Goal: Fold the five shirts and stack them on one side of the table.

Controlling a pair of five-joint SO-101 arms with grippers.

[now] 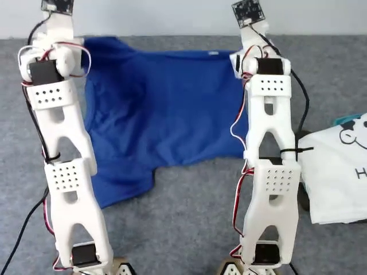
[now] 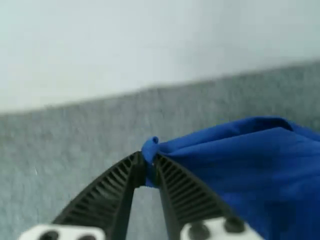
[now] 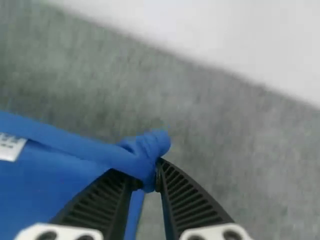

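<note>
Blue shirt (image 1: 166, 109) is lying spread across the far half of the grey-covered desk (image 1: 195, 229), between the two arms. Its body is mostly flat with shallow wrinkles. One sleeve is trailing toward the near side, next to the left arm (image 1: 60, 132).

Left claw (image 2: 148, 162) is pressing together on a small bunched fold of the blue shirt at its far corner. Both ribbed fingers (image 2: 112, 185) are meeting on the cloth, and a nub of fabric is poking out above the tips. From the pinch the cloth is running away in a taut ridge, lifted slightly off the desk.

Right claw (image 3: 148, 177) is likewise pinching the blue shirt, at the opposite far corner. A rolled knot of fabric is sitting just above the fingertips. A white label (image 3: 10, 145) is showing on the cloth close to this grip; in the high view the same label (image 1: 213, 53) is lying on the far edge, near the right arm (image 1: 266, 132).

White shirt (image 1: 335, 172) with a dark print is lying at the right edge of the desk, just beside the right arm and apart from the blue one.

A pale wall (image 2: 150, 40) is running along behind the desk's far edge.
</note>
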